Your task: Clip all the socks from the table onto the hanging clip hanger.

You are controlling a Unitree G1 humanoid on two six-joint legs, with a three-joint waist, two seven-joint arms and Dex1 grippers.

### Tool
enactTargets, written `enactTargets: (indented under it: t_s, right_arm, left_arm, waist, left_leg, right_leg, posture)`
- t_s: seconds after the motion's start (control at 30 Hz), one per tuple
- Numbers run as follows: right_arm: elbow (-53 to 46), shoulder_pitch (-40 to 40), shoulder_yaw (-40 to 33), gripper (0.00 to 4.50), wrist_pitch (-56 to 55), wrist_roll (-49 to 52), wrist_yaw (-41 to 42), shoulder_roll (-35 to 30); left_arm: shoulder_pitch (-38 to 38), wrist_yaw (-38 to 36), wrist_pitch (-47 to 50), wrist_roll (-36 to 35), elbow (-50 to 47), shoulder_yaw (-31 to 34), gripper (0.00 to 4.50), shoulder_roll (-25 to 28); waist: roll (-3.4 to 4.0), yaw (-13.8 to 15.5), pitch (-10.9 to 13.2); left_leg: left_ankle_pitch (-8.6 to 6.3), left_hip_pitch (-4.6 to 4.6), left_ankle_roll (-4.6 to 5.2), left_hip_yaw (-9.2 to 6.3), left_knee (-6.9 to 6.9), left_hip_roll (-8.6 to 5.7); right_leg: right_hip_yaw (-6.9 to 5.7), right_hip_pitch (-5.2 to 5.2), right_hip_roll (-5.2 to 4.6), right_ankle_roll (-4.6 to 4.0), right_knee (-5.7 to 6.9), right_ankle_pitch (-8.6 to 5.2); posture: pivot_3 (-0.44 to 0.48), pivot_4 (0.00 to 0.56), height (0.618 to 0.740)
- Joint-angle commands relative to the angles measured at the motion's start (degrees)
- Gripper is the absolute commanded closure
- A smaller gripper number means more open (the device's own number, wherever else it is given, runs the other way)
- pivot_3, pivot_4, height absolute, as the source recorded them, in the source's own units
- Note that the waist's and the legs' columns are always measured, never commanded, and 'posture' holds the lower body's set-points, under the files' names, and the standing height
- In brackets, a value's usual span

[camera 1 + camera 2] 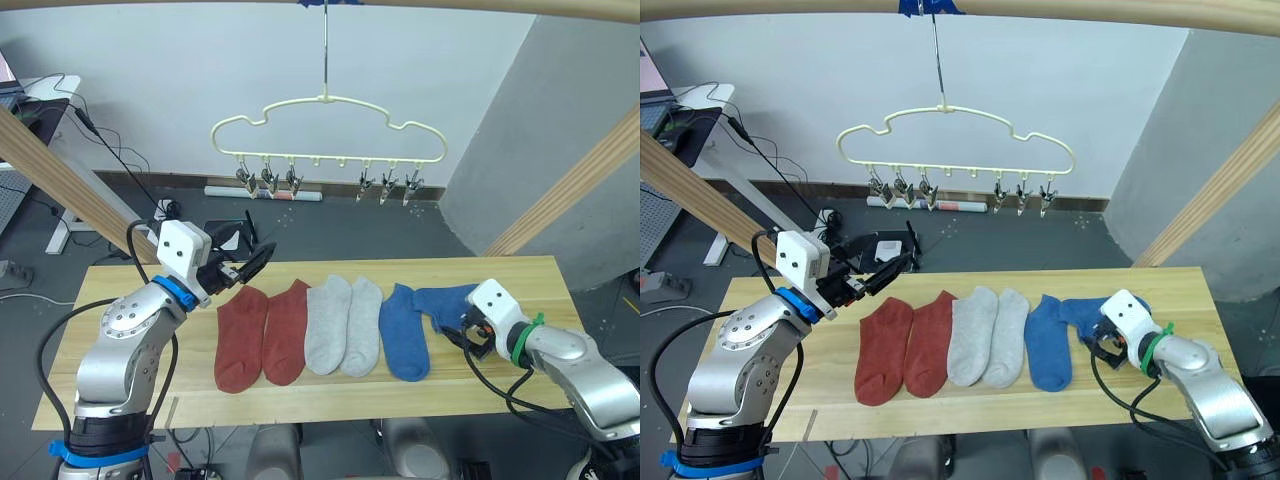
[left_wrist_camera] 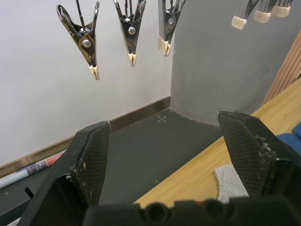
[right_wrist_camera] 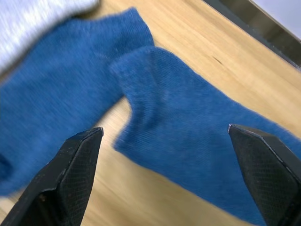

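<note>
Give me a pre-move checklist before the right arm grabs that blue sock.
1. Right gripper open: ok, fingers spread wide.
2. Target between the fingers: ok, the rightmost blue sock lies under the gap, flat on the table.
3. Only one sock in the bite: cannot tell, the other blue sock touches it at the cuff.
4. Left gripper free: ok, open, holding nothing, raised over the table's back edge.
5. Clip hanger ready: ok, all six clips hang without socks.
6. Socks left on the table: six, none clipped yet.
</note>
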Motion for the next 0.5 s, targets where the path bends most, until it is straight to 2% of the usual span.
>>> enactTargets:
  t_s: [0.03, 0.13, 0.5]
  right_arm:
    - [4.1, -0.9, 1.2, 0.06, -9.9, -2.8, 4.4, -1.8]
    - [8.0, -1.6, 1.1, 0.06, -14.5, -3.1, 7.3, -2.0]
    - [22.1, -7.9, -0.5, 0.06, -15.4, -0.8, 12.1, 2.4]
  left_arm:
    - [-0.3, -0.2, -0.4, -0.3, -1.7, 0.8, 0.47, 0.8]
    - [-0.5, -0.2, -0.3, -0.4, -1.4, 0.8, 0.47, 0.8]
    - [-1.1, -0.7, -0.5, -0.2, 0.0, 0.8, 0.47, 1.0]
  waist:
    - [-0.02, 0.0, 0.1]
    - [-0.02, 0.0, 0.2]
    - [0.07, 0.0, 0.3]
  left_leg:
    - [0.0, 0.0, 0.0, 0.0, 0.0, 0.0]
    - [0.0, 0.0, 0.0, 0.0, 0.0, 0.0]
    - [0.0, 0.02, 0.0, 0.0, 0.04, 0.0]
  right_leg:
    - [-0.01, 0.0, 0.0, 0.0, 0.0, 0.0]
    - [0.0, 0.0, 0.0, 0.0, -0.01, 0.0]
    - [0.01, 0.02, -0.01, -0.02, 0.03, 0.01]
  posture:
    - [-0.153, 0.322, 0.733]
    - [-0.156, 0.324, 0.733]
    - [-0.157, 0.324, 0.733]
